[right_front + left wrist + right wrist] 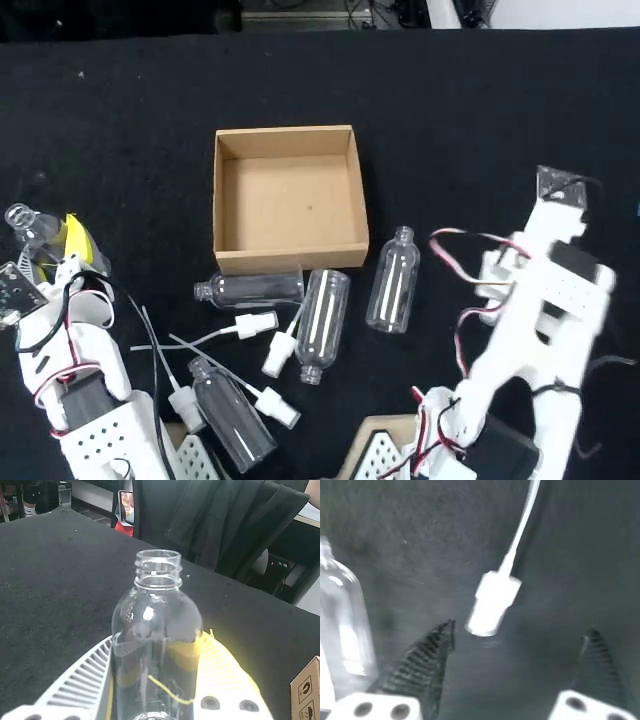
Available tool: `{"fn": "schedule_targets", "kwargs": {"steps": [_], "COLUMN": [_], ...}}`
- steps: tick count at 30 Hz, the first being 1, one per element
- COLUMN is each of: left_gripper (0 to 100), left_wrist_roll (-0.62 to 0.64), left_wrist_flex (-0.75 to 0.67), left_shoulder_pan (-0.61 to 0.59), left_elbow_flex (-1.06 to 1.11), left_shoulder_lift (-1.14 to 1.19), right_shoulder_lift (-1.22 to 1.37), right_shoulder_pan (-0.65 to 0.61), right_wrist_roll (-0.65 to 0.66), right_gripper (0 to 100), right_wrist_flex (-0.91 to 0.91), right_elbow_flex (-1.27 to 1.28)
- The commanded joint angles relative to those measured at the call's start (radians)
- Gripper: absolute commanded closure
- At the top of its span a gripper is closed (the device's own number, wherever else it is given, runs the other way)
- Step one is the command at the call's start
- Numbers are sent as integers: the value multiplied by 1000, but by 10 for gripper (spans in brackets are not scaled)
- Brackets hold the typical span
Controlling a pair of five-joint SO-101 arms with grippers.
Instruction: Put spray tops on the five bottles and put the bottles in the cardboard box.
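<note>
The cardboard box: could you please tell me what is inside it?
Inside the open brown cardboard box only its bare floor shows, with one tiny dark speck. Nothing hides it.

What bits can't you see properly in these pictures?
1. Left wrist view: the base of the held bottle, cut off by the picture's edge, down between the fingers of the left gripper.
2. Left wrist view: most of the box; just a corner pokes in at the edge.
3. Right wrist view: most of the other bottle, cut by the edge.
4. Right wrist view: the tube end of the spray top, running off the edge.
</note>
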Motion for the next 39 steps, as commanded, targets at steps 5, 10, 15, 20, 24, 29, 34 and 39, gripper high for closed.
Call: {"fn": "schedule_targets", "kwargs": {"steps": [5, 10, 15, 20, 24, 29, 34, 39], "left_gripper": [970, 970, 970, 970, 970, 970, 970, 970], "left_wrist_roll": [12, 12, 12, 12, 12, 12, 9, 9], "left_wrist_flex": [2, 2, 2, 2, 2, 2, 2, 2], "left_shoulder_pan": [12, 12, 12, 12, 12, 8, 5, 7], "left_elbow_flex": [19, 19, 19, 19, 19, 19, 19, 19], "left_shoulder_lift": [-20, -20, -20, -20, -20, -20, -20, -20], "right_shoulder_lift": [65, 213, 320, 341, 341, 343, 343, 335], "right_shoulder_pan": [115, 117, 112, 109, 72, 3, 5, 60], "right_wrist_roll": [804, 997, 1249, 1439, 1462, 1465, 1542, 1640], "right_gripper": [649, 649, 649, 649, 649, 649, 649, 649], "right_wrist_flex": [-2, -55, -55, -63, -64, -80, -180, -198], "right_elbow_flex": [-127, -188, -240, -240, -242, -206, -120, -93]}}
